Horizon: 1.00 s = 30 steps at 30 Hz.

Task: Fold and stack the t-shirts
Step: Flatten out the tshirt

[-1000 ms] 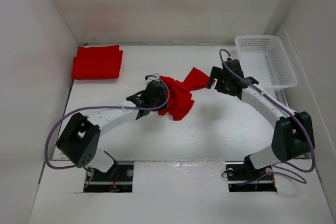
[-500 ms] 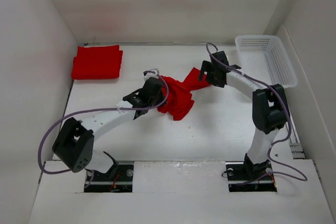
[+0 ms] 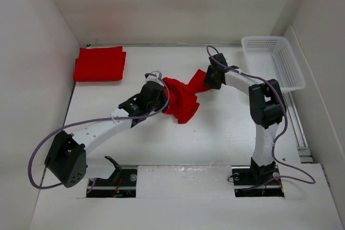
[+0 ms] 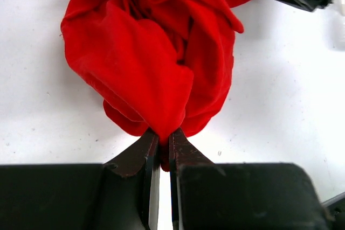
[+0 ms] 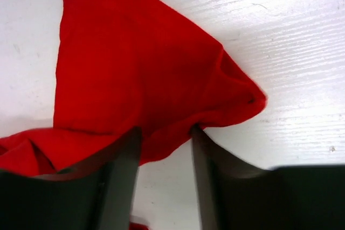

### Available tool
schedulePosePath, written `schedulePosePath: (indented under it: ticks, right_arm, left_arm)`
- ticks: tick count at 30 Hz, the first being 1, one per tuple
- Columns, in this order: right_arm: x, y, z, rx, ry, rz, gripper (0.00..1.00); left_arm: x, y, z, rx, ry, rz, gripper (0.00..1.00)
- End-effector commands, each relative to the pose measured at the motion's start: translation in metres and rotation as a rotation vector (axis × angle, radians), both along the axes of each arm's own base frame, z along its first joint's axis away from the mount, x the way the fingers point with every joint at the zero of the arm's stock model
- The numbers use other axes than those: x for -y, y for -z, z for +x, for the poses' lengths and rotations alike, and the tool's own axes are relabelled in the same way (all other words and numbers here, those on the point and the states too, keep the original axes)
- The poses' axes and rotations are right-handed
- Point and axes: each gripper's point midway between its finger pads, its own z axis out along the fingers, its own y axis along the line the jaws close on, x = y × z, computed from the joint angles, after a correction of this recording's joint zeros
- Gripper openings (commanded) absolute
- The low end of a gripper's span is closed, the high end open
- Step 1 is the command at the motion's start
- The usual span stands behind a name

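A crumpled red t-shirt lies mid-table, with a corner stretched toward the back right. My left gripper is at its left side, shut on a bunched fold of the t-shirt; the cloth is pinched between the fingertips. My right gripper is at the stretched corner. Its jaws stand apart astride the cloth's edge, with bare table showing between them. A second red t-shirt lies folded at the back left.
A white mesh basket stands at the back right against the wall. White walls close in the table on the left, back and right. The right arm's elbow stands upright right of the crumpled shirt.
The left gripper closed on the shirt's left fold. The right gripper moved left onto the shirt's far-right corner and its jaws narrowed around the cloth edge; its arm folded more upright.
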Motion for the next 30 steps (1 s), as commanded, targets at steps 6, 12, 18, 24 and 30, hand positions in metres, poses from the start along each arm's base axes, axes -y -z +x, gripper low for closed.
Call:
schedulePosePath:
  ticks: [6, 12, 18, 24, 30]
  right_arm:
    - [-0.006, -0.009, 0.028, 0.061, 0.057, 0.048, 0.10]
    - [0.003, -0.055, 0.024, 0.168, 0.034, 0.053, 0.00]
    - [0.047, -0.186, 0.003, 0.456, 0.116, 0.031, 0.00]
    - [0.104, -0.309, -0.052, 0.738, 0.196, 0.053, 0.00]
    - [0.144, -0.410, -0.135, 0.997, 0.265, 0.074, 0.00]
  left_arm:
    - [0.002, -0.050, 0.000, 0.139, 0.054, -0.054, 0.00]
    - [-0.009, -0.095, 0.001, 0.232, 0.036, -0.058, 0.00]
    - [-0.045, -0.172, 0.006, 0.404, -0.104, -0.054, 0.00]
    - [-0.088, -0.250, -0.010, 0.578, -0.225, -0.087, 0.00]
    - [-0.124, -0.319, -0.044, 0.749, -0.265, -0.180, 0.00]
